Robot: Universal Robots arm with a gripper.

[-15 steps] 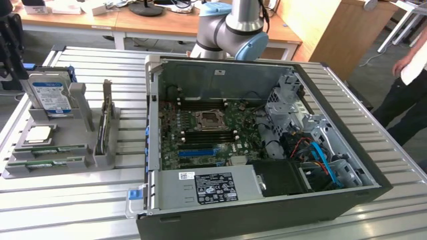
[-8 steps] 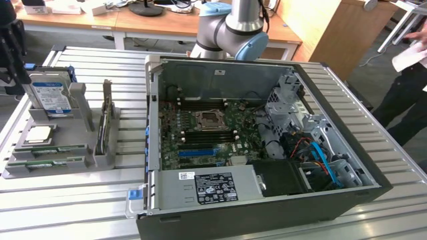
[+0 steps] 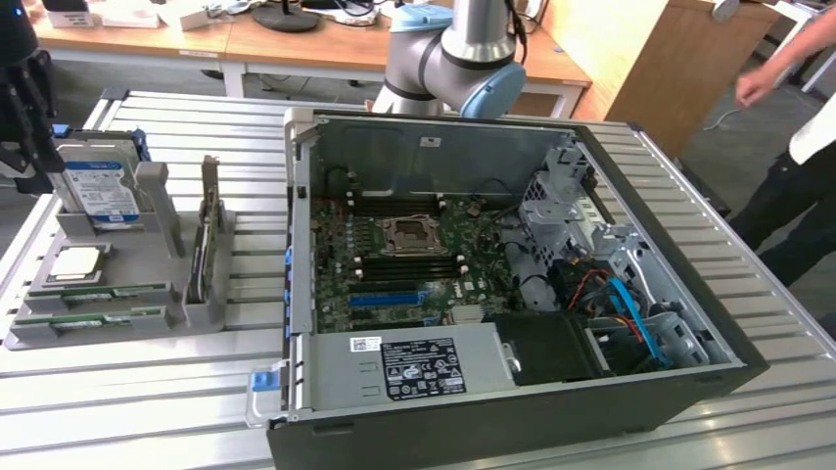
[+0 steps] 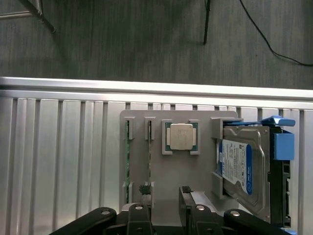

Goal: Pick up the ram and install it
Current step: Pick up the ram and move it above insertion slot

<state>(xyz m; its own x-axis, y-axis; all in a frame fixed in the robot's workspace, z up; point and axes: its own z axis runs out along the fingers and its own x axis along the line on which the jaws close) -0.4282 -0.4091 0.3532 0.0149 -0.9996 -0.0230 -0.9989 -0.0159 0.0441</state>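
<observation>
Two ram sticks lie on edge in slots at the front of a grey holder tray at the exterior view's left. In the wrist view they appear as thin green strips. My gripper hangs above the tray, open, with nothing between its fingers. In the exterior view the gripper is the dark shape over the tray's far left end, well above the sticks. The open computer case holds the motherboard with long black memory slots beside the processor socket.
The tray also carries a silver processor chip, a blue-labelled hard drive and a tall dark expansion card. Everything stands on a ribbed metal table. A person's hand is at the exterior view's far right.
</observation>
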